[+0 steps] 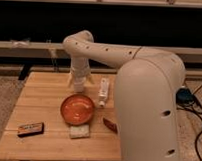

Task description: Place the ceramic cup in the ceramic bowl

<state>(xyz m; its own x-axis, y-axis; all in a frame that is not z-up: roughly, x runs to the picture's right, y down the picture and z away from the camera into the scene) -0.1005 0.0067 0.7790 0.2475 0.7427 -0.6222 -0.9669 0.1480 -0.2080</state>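
Note:
The ceramic bowl (77, 108) is a round, glossy orange dish in the middle of the wooden table (39, 93). My arm reaches in from the right and bends down behind the bowl. The gripper (79, 83) points straight down at the table just beyond the bowl's far rim. A small white cylindrical shape that looks like the ceramic cup (79, 87) is below the gripper, on the tabletop. It merges with the gripper, but it is not held and is standing free.
A slim white tube with a label (103, 92) lies right of the bowl. A pale sponge block (79, 132) sits in front of the bowl. A dark packet (31, 128) lies at the front left. A reddish-brown item (110, 125) lies at the front right by my arm's large body (148, 106).

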